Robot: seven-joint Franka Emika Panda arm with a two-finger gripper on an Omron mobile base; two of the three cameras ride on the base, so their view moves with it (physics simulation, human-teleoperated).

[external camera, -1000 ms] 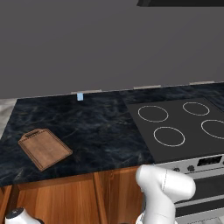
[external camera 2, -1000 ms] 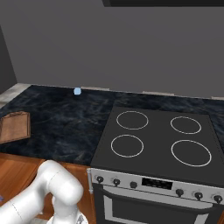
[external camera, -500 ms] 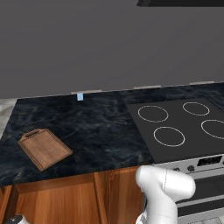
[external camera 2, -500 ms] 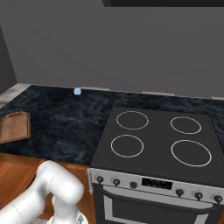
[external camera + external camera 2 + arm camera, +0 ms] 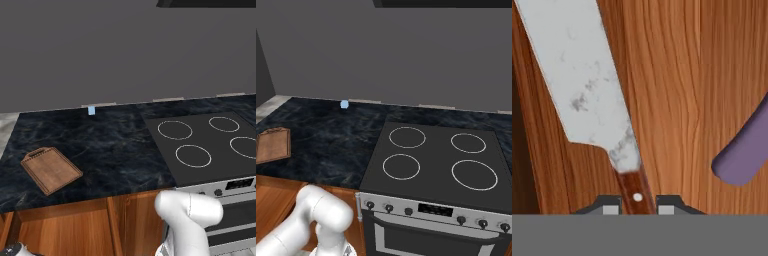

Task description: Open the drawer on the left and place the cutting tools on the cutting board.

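In the hand view my gripper (image 5: 638,205) is shut on the knife (image 5: 587,85), its two tips pressed against the brown riveted handle. The white blade runs up and to the left, flat on the drawer's wooden floor (image 5: 687,75). At the right lies the rounded end of the purple peeler (image 5: 744,157), apart from the knife. The cutting board (image 5: 50,170) rests bare on the dark counter's left part, handle tab toward the back left. It also shows at the left edge of the right base view as the cutting board (image 5: 273,144).
A black stove top (image 5: 207,142) with four rings fills the counter's right side. A small blue thing (image 5: 91,110) stands against the back wall. Wooden cabinet fronts (image 5: 65,230) run below the counter edge. My white arm (image 5: 187,220) bends down in front of them.
The white hand at the lower left of the left base view has sunk lower. The jaws have come together on the knife handle. Counter, board and stove are unchanged.
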